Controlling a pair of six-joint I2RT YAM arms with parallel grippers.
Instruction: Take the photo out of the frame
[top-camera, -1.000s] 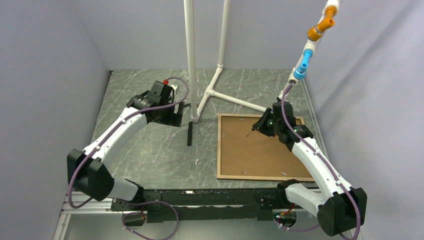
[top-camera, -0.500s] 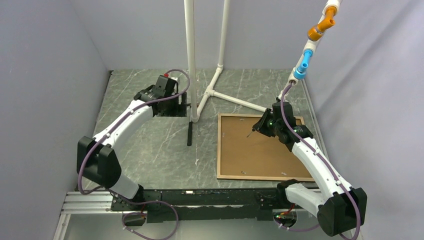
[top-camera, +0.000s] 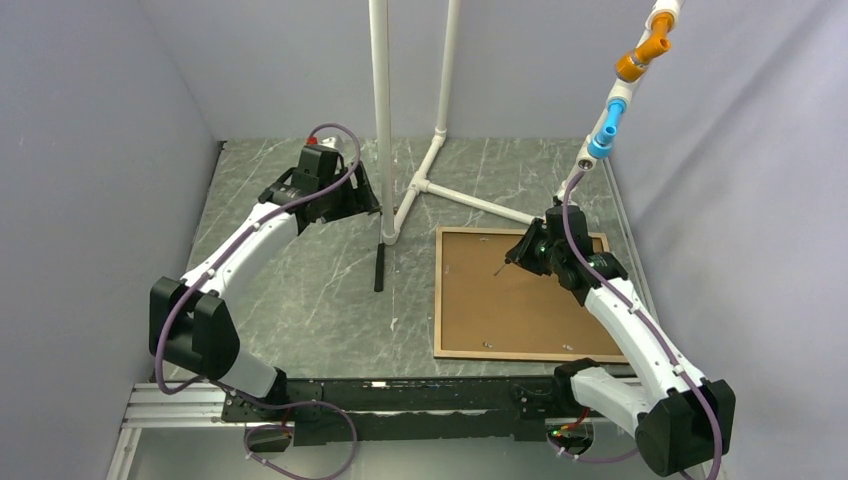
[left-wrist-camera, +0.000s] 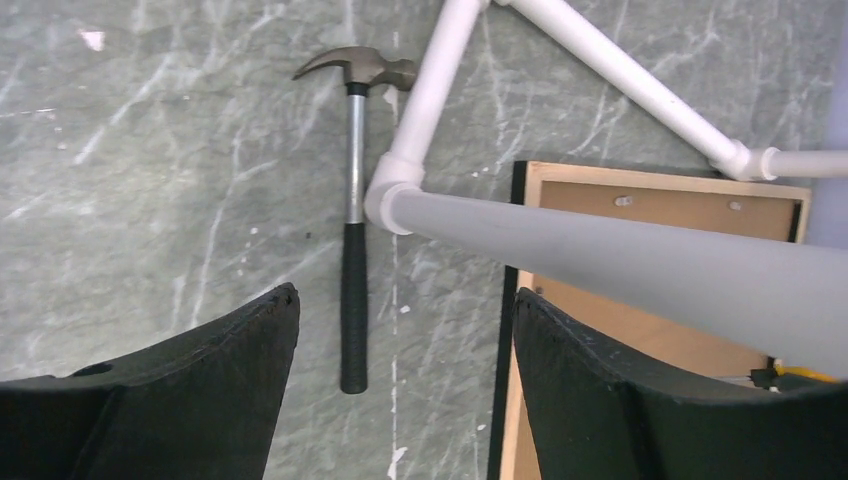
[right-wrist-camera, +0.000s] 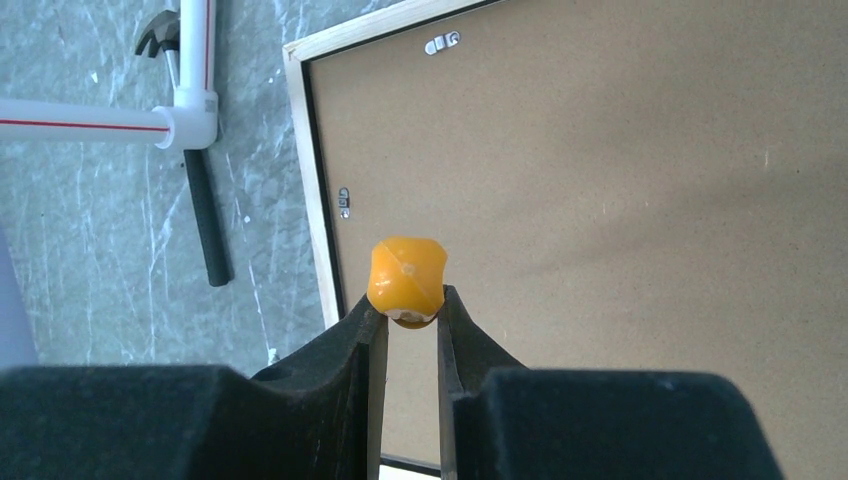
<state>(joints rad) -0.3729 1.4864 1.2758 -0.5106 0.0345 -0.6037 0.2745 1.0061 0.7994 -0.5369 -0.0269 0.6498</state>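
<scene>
The grey marbled surface (top-camera: 300, 290) carried a white plastic pipe stand (top-camera: 383, 120). To its right lay the thin rectangular picture frame (top-camera: 439, 300), face down, pale wood showing round its back. The photo (top-camera: 500, 310) sat inside it, only its plain brown board back visible.

The left gripper (left-wrist-camera: 405, 295) hovered with jaws wide apart and empty above a black-handled steel hammer (left-wrist-camera: 353, 280) lying beside the stand's foot. The right gripper (right-wrist-camera: 405, 315) hung over the board, clamped on a small yellow-orange knobbed tool (right-wrist-camera: 407, 275).

The step looked like lifting out the board, past the little metal turn-clips (right-wrist-camera: 344, 201) along the frame's inner edge. To do it well, the tool's tip should catch the board's edge and lift it with light pressure, so the frame would not slide. Every clip in view already lay turned clear of the frame's edge.
</scene>
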